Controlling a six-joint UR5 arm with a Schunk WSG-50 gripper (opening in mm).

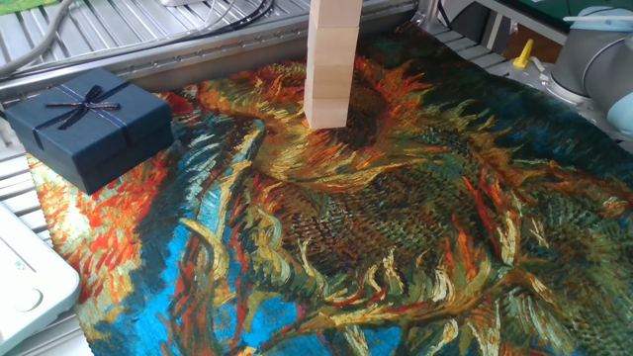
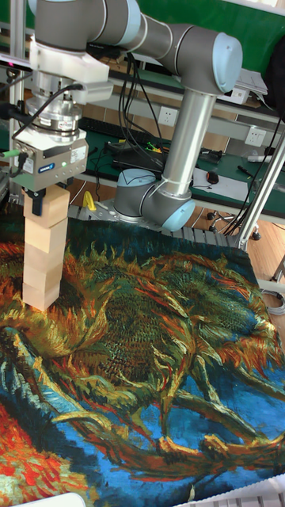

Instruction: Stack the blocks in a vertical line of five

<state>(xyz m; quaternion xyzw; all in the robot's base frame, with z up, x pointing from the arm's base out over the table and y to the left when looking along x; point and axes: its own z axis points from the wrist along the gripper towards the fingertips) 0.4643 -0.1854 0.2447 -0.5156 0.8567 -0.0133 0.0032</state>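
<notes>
The blocks are pale wooden cubes stacked in one upright column at the back of the sunflower-patterned cloth; its top runs out of the fixed view. In the tall fixed view the same column stands at the left, several cubes high. My gripper comes straight down onto it, and its fingers are shut on the top block. That block sits in line with the cubes below. A dark finger covers part of its front face.
A dark blue gift box with ribbon sits at the cloth's left edge. A white device lies at the front left. The arm's base stands behind the cloth, with metal rails along the back.
</notes>
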